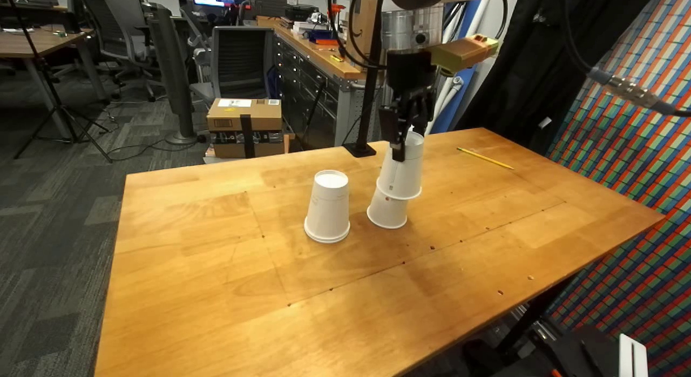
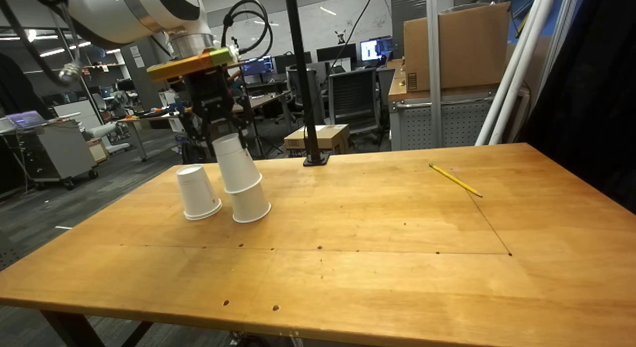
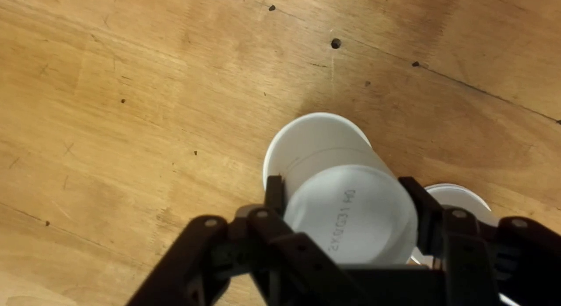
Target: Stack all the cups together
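White cups are on the wooden table, all with the narrow end up. A nested stack of cups stands alone; it also shows in the wrist view (image 3: 462, 205), partly behind a finger. Beside it a lower cup (image 1: 387, 210) (image 2: 250, 204) stands rim down. An upper cup (image 1: 402, 174) (image 2: 238, 168) sits tilted over the lower cup, covering its upper part while its lower part shows. My gripper (image 1: 406, 142) (image 2: 227, 147) is shut on the upper cup near its narrow end. In the wrist view the fingers (image 3: 342, 185) flank the upper cup (image 3: 350, 214), which hides the lower one.
A yellow pencil (image 1: 485, 157) (image 2: 455, 180) lies on the table (image 1: 216, 290) (image 2: 377, 282). A black post (image 1: 360, 148) (image 2: 316, 159) stands at the table's edge behind the cups. Cardboard boxes (image 1: 245, 126) rest on the floor beyond.
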Action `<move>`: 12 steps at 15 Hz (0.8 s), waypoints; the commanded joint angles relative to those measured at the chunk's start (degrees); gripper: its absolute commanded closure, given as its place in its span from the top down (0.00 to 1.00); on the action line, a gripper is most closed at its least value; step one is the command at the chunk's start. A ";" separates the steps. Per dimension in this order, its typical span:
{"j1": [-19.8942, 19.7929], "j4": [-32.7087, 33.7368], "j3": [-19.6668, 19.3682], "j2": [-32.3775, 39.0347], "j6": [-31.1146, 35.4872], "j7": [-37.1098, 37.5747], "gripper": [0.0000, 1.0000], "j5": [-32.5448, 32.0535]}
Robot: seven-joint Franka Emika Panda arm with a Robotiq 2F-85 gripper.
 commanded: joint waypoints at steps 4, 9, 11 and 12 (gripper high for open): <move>0.07 -0.63 -0.04 0.03 -0.08 -0.14 1.00 -0.21; 0.05 -0.65 -0.05 0.41 -0.25 0.01 1.00 0.33; 0.04 -0.92 -0.06 0.53 -0.51 0.04 1.00 1.52; 0.07 -1.18 -0.03 0.66 -0.42 0.28 1.00 1.96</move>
